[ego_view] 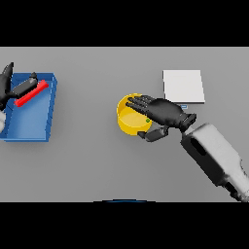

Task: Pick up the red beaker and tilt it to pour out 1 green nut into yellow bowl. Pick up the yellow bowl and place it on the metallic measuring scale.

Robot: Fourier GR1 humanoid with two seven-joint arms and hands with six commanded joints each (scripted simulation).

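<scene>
At the table's (97, 165) left edge: a blue tray (30, 121), long side running front to back. Inside it, toward the back, a red beaker (32, 93) lying tilted on its side, slanting from lower left to upper right. Left robot hand (9, 86) over the tray's back left corner, open, dark fingers spread, the beaker lying free beside the thumb.

Near the table's middle, slightly right of centre: a yellow bowl (127, 119), upright, standing on the table surface. Tiny green nut (147, 119) visible at the bowl's right rim, just beside the fingers. Right robot hand (163, 113) reaching in from the lower right, palm over the bowl's right side, fingers spread across the rim and over the opening, thumb (153, 133) curled under against the bowl's outer wall at the front right. Still open, not yet closed on the rim.

Toward the table's back right: a flat, pale square scale (183, 86), just behind the right wrist, apart from the bowl, nothing resting on it.
</scene>
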